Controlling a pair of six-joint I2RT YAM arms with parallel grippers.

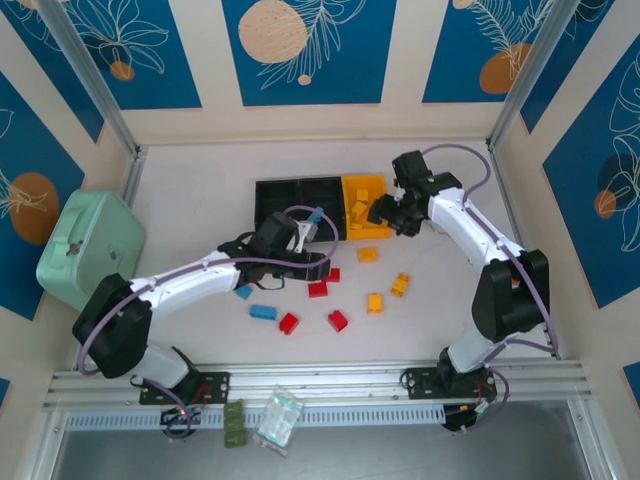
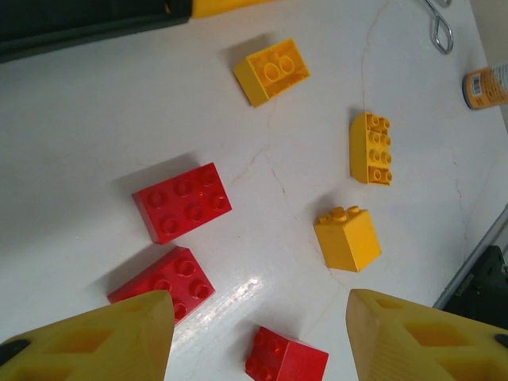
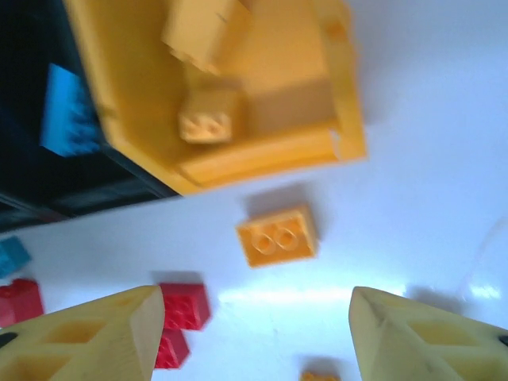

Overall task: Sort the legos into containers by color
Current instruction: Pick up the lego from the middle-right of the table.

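— Right, where are the arms?
— Left arm [image 1: 190,280] reaches from seven o'clock to the centre. The left gripper [image 2: 259,295] hovers over red legos [image 2: 181,202], jaws spread, nothing between them. Right arm [image 1: 470,230] bends in from five o'clock. The right gripper [image 3: 254,292] hangs at one o'clock by the yellow bin [image 3: 262,155], likewise parted and empty.
— And the rest?
— Yellow legos [image 2: 370,148] and blue legos [image 1: 263,311] lie loose on the white table [image 1: 200,200], six o'clock of the black bins [image 1: 280,200]. Mint-green case [image 1: 90,245] at nine o'clock, blue leaf-print walls [image 1: 310,50] around.
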